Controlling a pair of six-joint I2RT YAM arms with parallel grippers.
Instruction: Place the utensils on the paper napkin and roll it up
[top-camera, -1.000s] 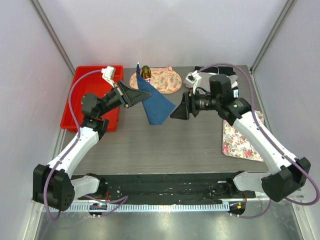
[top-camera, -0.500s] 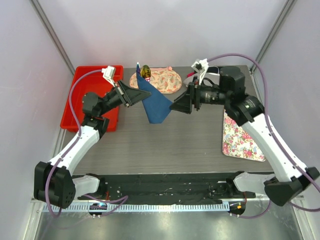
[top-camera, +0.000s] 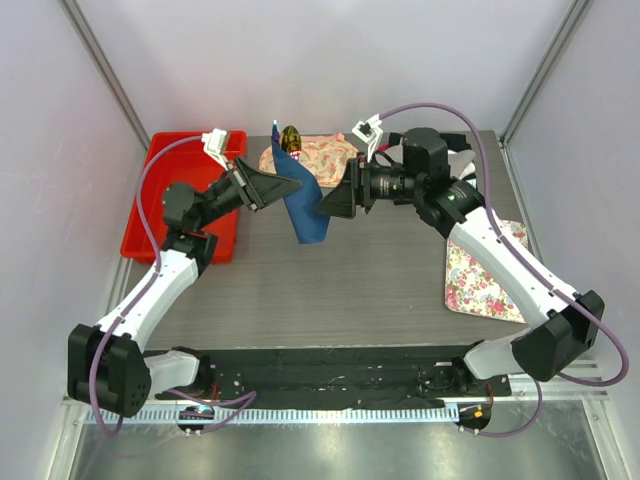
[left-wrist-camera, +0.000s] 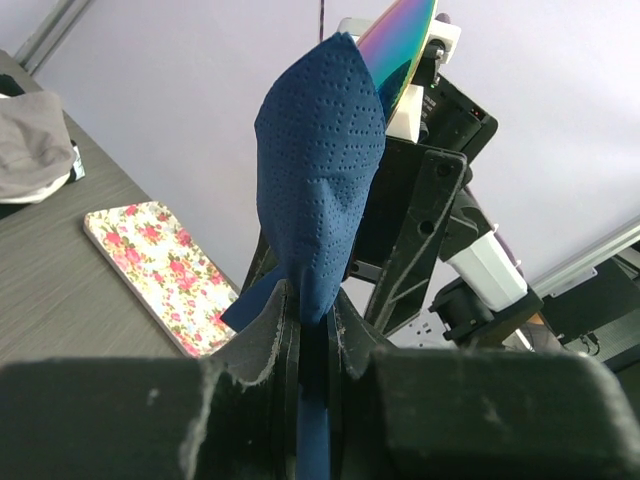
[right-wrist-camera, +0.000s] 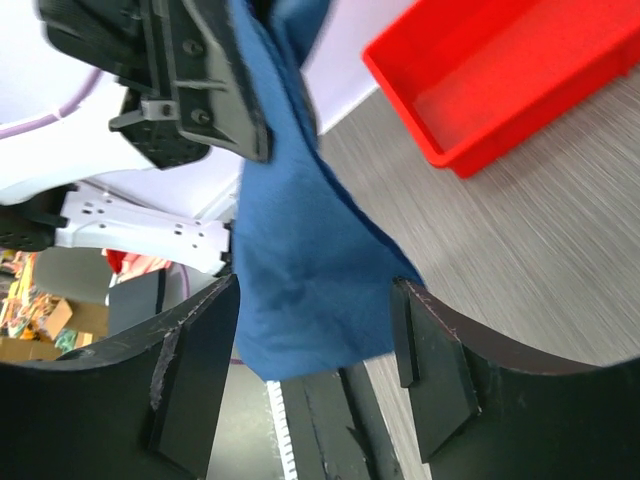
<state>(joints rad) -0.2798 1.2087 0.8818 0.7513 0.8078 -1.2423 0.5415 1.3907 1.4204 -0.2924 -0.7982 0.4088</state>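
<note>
Aloft, left hand (left-wrist-camera: 312, 305) pinches paper napkin (left-wrist-camera: 320, 170); right hand (right-wrist-camera: 313, 300) seemingly straddles it.

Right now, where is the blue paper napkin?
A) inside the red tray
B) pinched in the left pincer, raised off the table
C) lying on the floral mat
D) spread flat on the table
B: the left wrist view shows the left pincer shut on the paper napkin, which is held up in the air.
</note>
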